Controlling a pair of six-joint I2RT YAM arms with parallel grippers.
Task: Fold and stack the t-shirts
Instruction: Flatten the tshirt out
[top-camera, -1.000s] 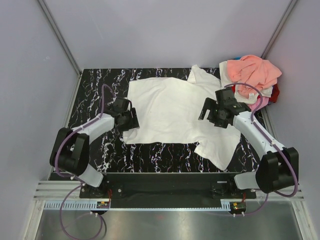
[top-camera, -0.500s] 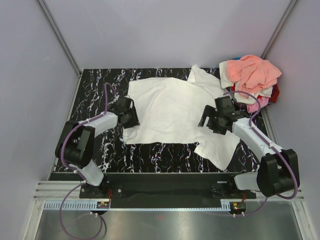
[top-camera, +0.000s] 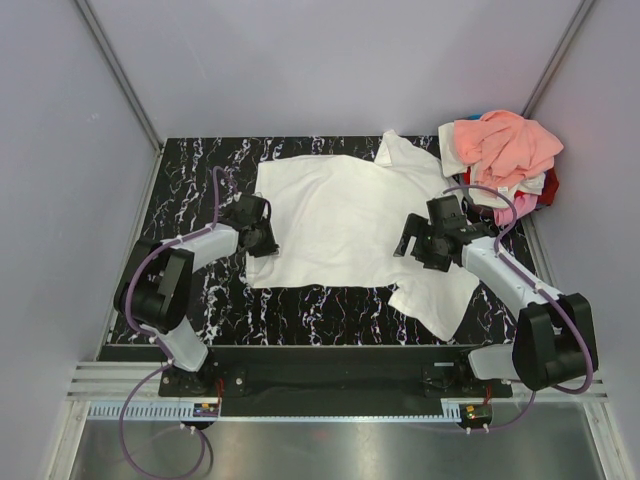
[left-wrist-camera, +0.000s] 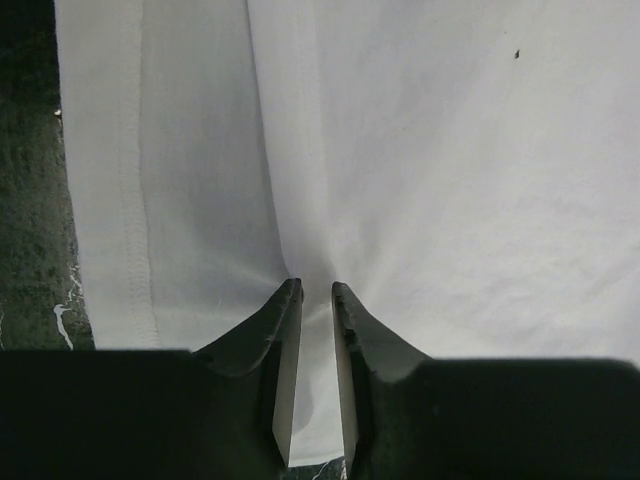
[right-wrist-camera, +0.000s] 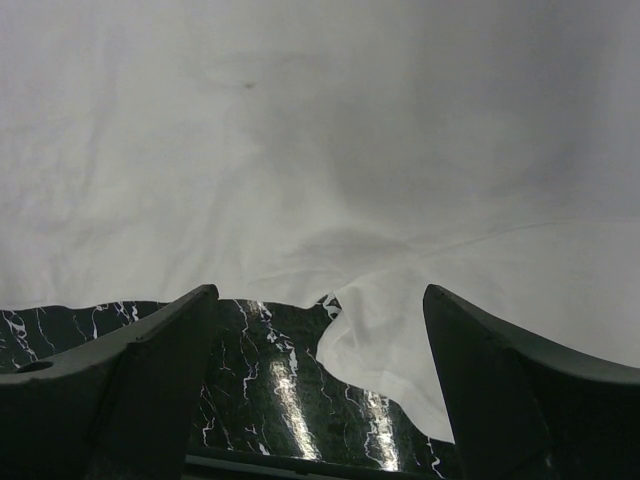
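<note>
- The left arm bends out from its base at the near left, and its forearm lies low and points right. The left claw (top-camera: 262, 232) sits at the left edge of the white t-shirt (top-camera: 340, 220).
- In the left wrist view, the left claw (left-wrist-camera: 310, 290) has its two fingers almost together, pinching a small ridge of the white t-shirt (left-wrist-camera: 450, 150). The cloth puckers toward the tips, and a stitched hem runs just to their left.
- The right arm rises from the near right and slants toward the far left. The right claw (top-camera: 408, 238) points left over the shirt's right part.
- In the right wrist view, the right claw (right-wrist-camera: 315, 290) is spread wide and grips nothing. The white t-shirt (right-wrist-camera: 300, 130) lies below and beyond it, with its wrinkled edge between the fingers.
- The white t-shirt is spread flat in the middle of the black marbled tabletop (top-camera: 190, 170). Its long axis runs left to right, with the hem at the left. One sleeve points far and one points near at the right end.
- A pile of t-shirts (top-camera: 500, 150) sits at the far right corner, with a salmon-peach one on top.
</note>
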